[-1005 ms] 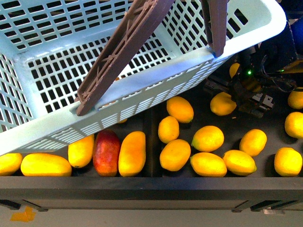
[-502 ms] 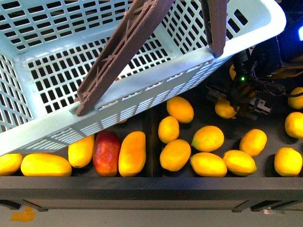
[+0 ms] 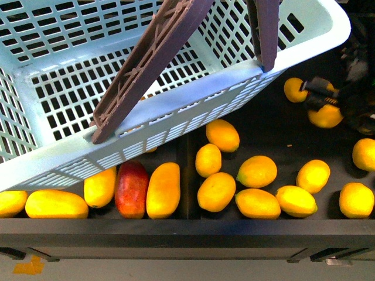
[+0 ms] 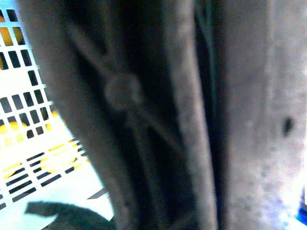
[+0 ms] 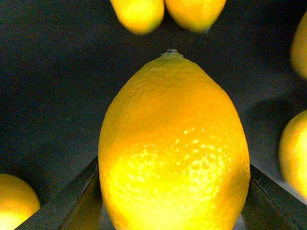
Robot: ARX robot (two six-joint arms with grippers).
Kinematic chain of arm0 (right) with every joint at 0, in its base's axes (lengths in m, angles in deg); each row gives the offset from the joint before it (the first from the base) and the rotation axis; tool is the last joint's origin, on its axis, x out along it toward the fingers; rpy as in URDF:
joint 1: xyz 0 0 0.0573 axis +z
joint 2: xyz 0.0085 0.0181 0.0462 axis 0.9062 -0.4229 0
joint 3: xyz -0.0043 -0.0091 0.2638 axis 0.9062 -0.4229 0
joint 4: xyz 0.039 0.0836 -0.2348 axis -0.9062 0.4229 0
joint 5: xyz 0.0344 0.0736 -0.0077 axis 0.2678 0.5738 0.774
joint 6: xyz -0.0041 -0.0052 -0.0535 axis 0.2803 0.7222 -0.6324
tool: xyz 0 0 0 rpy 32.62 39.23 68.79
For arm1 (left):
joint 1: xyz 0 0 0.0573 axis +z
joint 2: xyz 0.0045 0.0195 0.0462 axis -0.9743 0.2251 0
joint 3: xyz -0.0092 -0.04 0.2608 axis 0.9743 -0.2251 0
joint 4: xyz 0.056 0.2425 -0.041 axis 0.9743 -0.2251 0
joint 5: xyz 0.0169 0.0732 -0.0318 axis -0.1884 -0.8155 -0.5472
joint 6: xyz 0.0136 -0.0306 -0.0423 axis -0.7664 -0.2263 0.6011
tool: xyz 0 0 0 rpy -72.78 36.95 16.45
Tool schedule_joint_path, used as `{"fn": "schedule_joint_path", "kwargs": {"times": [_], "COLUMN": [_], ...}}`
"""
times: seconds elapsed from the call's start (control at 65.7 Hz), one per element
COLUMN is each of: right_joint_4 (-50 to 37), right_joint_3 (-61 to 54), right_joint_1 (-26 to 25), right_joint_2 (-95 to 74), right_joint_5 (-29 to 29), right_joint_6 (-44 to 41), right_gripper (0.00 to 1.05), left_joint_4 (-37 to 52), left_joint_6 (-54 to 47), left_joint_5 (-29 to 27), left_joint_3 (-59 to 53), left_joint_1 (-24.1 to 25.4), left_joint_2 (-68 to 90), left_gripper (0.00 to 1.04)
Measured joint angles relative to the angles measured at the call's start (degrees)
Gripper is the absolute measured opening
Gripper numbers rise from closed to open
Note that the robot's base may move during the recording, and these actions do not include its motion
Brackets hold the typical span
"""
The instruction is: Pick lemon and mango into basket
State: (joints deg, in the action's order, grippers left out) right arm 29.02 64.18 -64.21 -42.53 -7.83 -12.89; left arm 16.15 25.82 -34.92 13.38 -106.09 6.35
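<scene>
My right claw (image 5: pixel 173 167) is clenched on the lemon (image 3: pixel 326 116). In the right wrist view the fruit fills the gap between my two dark fingers (image 5: pixel 67 201), one against each flank, and its small stem nub points away from my wrist. In the front view that lemon sits far to the right over the black worktop (image 3: pixel 275 146), with the dark body of the claw across its upper side. I cannot tell whether it rests on the worktop or hangs just clear of it. A second lemon (image 3: pixel 295 89) lies just beside it, on the side toward the basket.

The basket (image 3: pixel 193 96) takes up the upper left of the front view, tilted, its near rim running up toward the right. A long brown handle (image 3: pixel 146 64) slants up from the near rim, and a second handle (image 3: pixel 265 32) rises at the right corner. The left wrist view is blurred and almost filled by brown handle plastic (image 4: pixel 144 120) close up, with slotted basket wall and yellow fruit behind the slots at one side. Only a dark finger of my left claw shows, at the lower left of that view, so I cannot tell whether it is clenched or released.

The mango (image 3: pixel 163 190) lies on the worktop near its front edge, just outside the basket's near wall, touching the red-blushed mango (image 3: pixel 132 188) on its left. More yellow fruit lies scattered to its right, apart from the lemon that I hold
</scene>
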Motion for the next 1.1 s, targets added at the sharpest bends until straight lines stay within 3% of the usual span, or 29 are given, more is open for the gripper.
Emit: {"fn": "schedule_joint_path", "kwargs": {"times": [0.289, 0.502, 0.624, 0.868, 1.096], "right_joint_4": [-1.1, 0.8, 0.8, 0.9, 1.2], "right_joint_3": [-14.8, -15.5, -14.6, -13.6, -13.4], "right_joint_1": [-0.5, 9.2, 16.5, 24.9, 26.2], "right_joint_2": [30.8, 46.8, 45.1, 40.1, 39.0], "right_joint_5": [10.8, 9.7, 7.5, 5.7, 4.7], "right_joint_6": [-7.7, -5.0, -3.5, -1.8, 0.9], "right_gripper": [0.66, 0.66, 0.66, 0.66, 0.96], "left_joint_4": [0.0, 0.0, 0.0, 0.0, 0.0], "left_joint_6": [0.0, 0.0, 0.0, 0.0, 0.0], "left_joint_5": [0.1, 0.0, 0.0, -0.1, 0.0], "left_joint_3": [0.0, 0.0, 0.0, 0.0, 0.0], "left_joint_1": [0.0, 0.0, 0.0, 0.0, 0.0], "left_joint_2": [0.0, 0.0, 0.0, 0.0, 0.0], "left_gripper": [0.14, 0.14, 0.14, 0.14, 0.14]}}
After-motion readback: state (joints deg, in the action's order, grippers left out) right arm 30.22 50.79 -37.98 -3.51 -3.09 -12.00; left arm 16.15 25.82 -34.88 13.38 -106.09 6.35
